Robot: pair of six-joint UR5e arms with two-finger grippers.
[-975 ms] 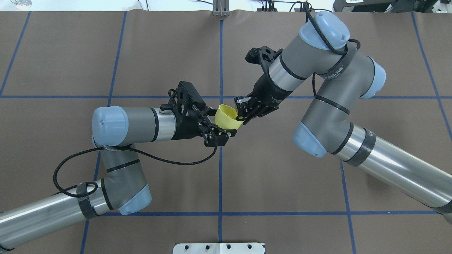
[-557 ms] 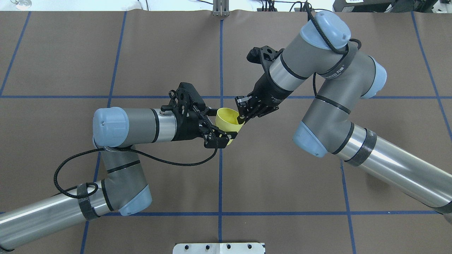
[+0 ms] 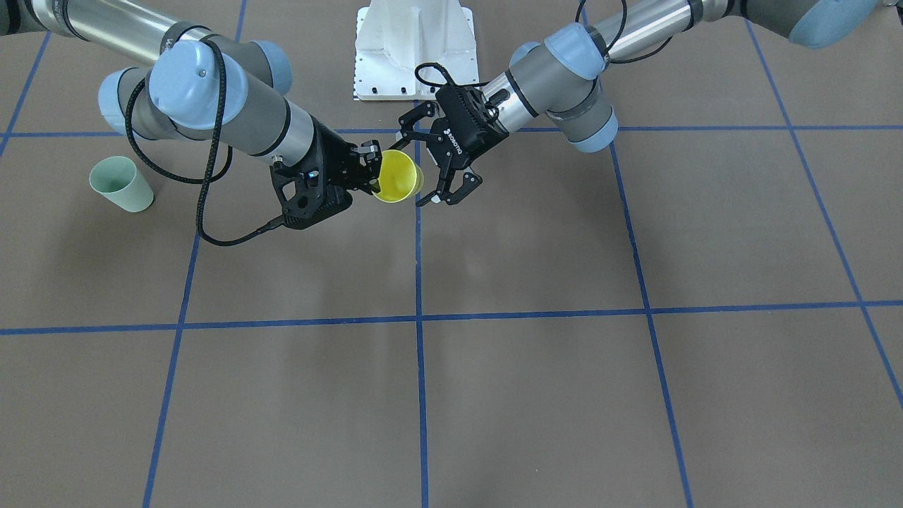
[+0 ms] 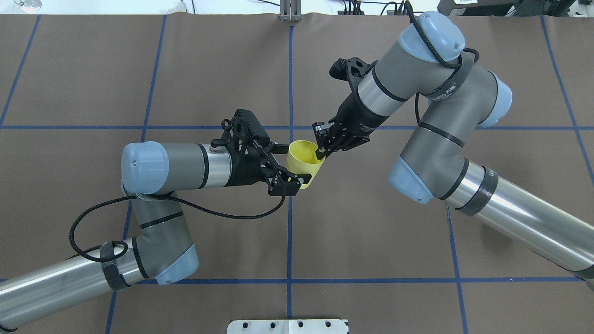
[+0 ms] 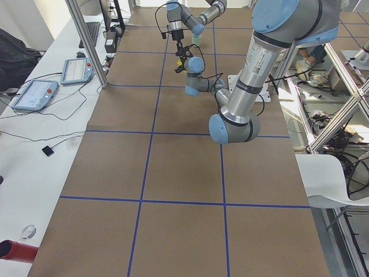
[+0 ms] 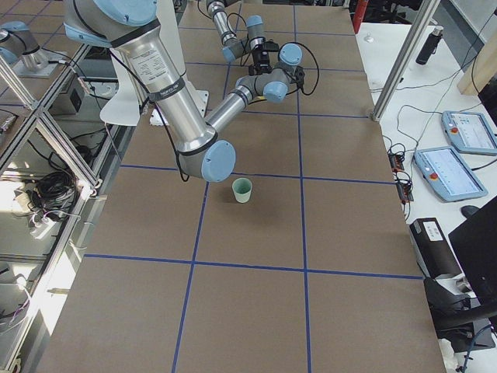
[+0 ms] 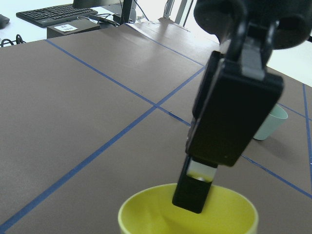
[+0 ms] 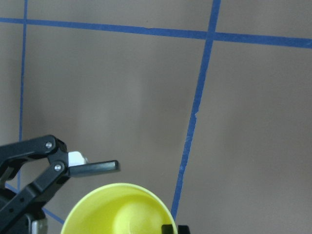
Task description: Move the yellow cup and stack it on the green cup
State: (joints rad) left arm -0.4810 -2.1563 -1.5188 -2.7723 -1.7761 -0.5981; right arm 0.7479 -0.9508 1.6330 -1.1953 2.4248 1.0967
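The yellow cup [image 4: 302, 162] hangs in the air over the table's middle, mouth tilted up; it also shows in the front view [image 3: 397, 176]. My right gripper [image 4: 320, 149] is shut on its rim, with one finger inside the cup, as the left wrist view [image 7: 195, 192] shows. My left gripper [image 4: 290, 163] is open, and its fingers straddle the cup's lower body without pressing it. The green cup [image 3: 121, 185] stands upright on the table on my right side. It also shows in the right side view [image 6: 243, 189] and is hidden under my right arm in the overhead view.
The brown mat [image 4: 371, 222] has blue tape grid lines. A white base plate [image 3: 415, 49] sits at the robot's edge. Screens and cables [image 6: 454, 151] lie on a side bench past the far edge.
The yellow cup has swung from tilted sideways to more upright in the right gripper's hold. The right wrist has shifted slightly right and away. The left arm has stayed put.
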